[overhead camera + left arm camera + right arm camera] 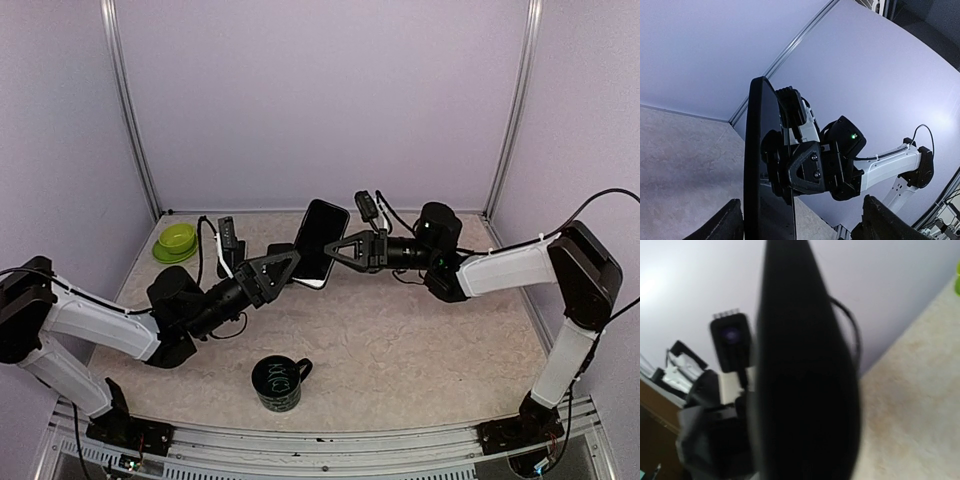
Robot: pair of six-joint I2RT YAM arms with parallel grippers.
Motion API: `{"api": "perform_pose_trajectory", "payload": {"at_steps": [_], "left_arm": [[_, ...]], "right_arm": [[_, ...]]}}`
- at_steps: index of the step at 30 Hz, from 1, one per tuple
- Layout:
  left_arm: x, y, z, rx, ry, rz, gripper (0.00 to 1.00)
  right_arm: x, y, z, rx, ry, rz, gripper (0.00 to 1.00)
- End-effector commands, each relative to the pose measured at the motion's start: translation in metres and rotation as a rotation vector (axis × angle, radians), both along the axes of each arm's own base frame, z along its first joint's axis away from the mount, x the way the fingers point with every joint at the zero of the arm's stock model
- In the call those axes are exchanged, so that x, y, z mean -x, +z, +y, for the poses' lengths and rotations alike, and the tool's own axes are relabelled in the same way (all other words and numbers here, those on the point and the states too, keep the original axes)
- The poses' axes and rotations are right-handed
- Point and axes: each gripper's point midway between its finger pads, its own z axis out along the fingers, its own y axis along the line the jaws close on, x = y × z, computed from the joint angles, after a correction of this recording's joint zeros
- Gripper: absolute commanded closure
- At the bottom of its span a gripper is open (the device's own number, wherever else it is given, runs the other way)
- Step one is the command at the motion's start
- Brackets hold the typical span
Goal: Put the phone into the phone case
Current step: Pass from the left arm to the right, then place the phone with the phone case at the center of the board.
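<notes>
- The right gripper (341, 250) is closed onto the phone (322, 236). In the left wrist view one of its jaws presses flat on the slab's face. Its own camera shows only a blurred black shape, so the far jaw is hidden.
- I judge this grip to be the only thing carrying the phone, since the phone hangs well above the table (420, 340).
- The phone stands tilted on edge, its glossy face turned up toward the overhead camera. Held so, only the left long edge stays free for the other arm.
- The left gripper (284, 268) sits at 8 o'clock of the phone. Its fingers (730, 223) are spread wide, with the slab passing between them and just beside one. It is not clamped on anything and appears placed to straddle the phone's lower end, having just let go of it.
- I cannot pick out the phone case as a separate thing. A pale strip along the phone's lower edge may be its rim, but I cannot tell.
- Farther out, a green bowl (177, 241) rests at 9 o'clock of the phone near the back wall. A black mug (277, 384) stands at 6 o'clock, well apart from both arms.
</notes>
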Motion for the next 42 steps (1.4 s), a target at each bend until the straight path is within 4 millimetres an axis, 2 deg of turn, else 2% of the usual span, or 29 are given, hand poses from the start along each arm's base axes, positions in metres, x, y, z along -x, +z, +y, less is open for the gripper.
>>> {"api": "perform_pose_trajectory", "payload": {"at_steps": [1,4,5,6,12,18,22,26,35,42], "left_arm": [[-0.001,-0.001,0.013,-0.062,0.051,-0.019,0.18],[-0.004,-0.004,0.026,-0.086,0.102,-0.002,0.09],[-0.003,-0.004,0.03,-0.088,0.111,-0.001,0.03],[-0.003,-0.007,0.032,-0.1,0.12,0.005,0.01],[0.0,-0.02,0.05,-0.157,0.163,0.037,0.01],[0.0,-0.036,0.067,-0.214,0.218,0.077,0.01],[0.006,-0.037,0.079,-0.199,0.232,0.081,0.01],[0.009,-0.037,0.088,-0.183,0.249,0.086,0.01],[0.015,-0.042,0.1,-0.204,0.274,0.075,0.01],[0.015,-0.04,0.113,-0.256,0.332,0.036,0.01]], "right_arm": [[-0.019,0.003,-0.015,0.101,-0.031,-0.017,1.0],[-0.032,-0.013,-0.023,0.179,-0.042,-0.006,1.0],[-0.037,-0.017,-0.027,0.204,-0.049,0.001,0.99],[-0.042,-0.02,-0.03,0.223,-0.056,0.003,0.99],[-0.069,-0.044,-0.044,0.334,-0.067,0.025,0.97],[-0.096,-0.078,-0.048,0.436,-0.061,0.067,0.96],[-0.116,-0.096,-0.047,0.48,-0.062,0.089,0.96],[-0.138,-0.106,-0.043,0.511,-0.06,0.094,0.96],[-0.185,-0.145,-0.041,0.563,-0.079,0.139,0.95],[-0.209,-0.168,-0.041,0.58,-0.079,0.169,0.95]]}}
